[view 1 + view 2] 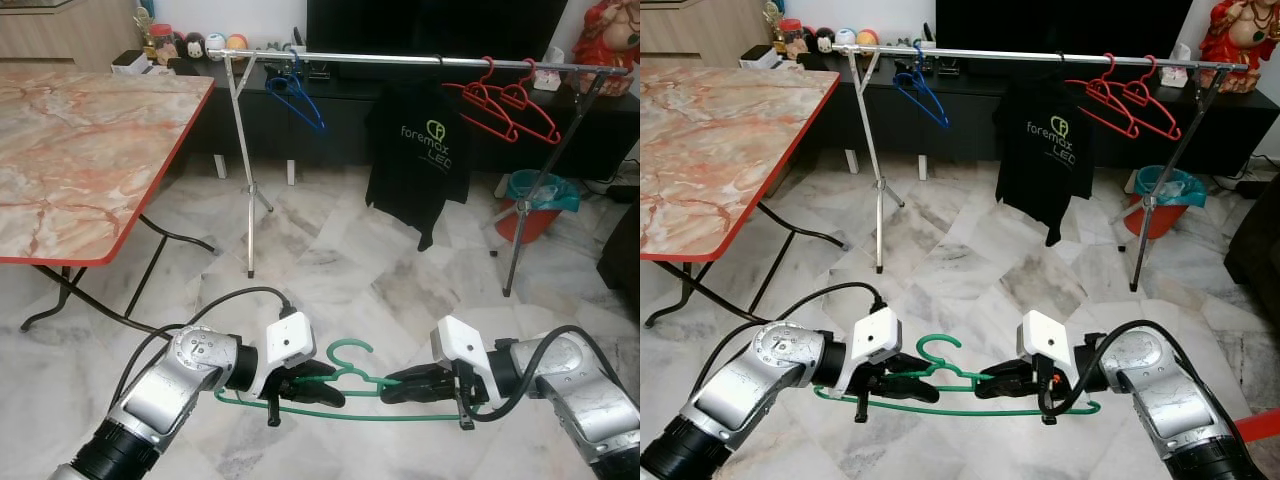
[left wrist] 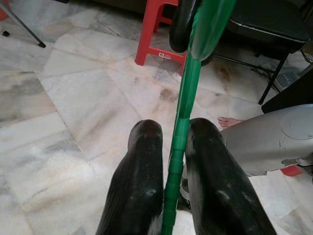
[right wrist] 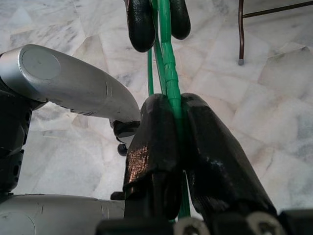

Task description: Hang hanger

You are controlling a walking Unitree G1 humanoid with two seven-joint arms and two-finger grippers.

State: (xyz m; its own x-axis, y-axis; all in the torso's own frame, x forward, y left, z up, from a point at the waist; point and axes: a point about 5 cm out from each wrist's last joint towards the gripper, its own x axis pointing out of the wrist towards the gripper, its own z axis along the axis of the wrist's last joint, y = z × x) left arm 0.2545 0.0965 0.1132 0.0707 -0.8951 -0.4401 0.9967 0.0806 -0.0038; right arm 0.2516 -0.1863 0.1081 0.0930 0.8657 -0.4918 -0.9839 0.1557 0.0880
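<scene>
I can't see the green hanger (image 1: pixel 345 385) whole: the left gripper (image 1: pixel 318 384) and right gripper (image 1: pixel 400 384) cover its shoulders where they clamp it, and in the left wrist view the bar runs off the bottom edge between the fingers (image 2: pixel 142 186). The marble-topped bench (image 1: pixel 70 150) is cut off by the left edge. The black shirt (image 1: pixel 418 150) hides its own hanger on the rail (image 1: pixel 420 62). The small figures (image 1: pixel 195 44) behind are too small to identify. A bare foot (image 2: pixel 230 121) is partly hidden behind my right arm.
</scene>
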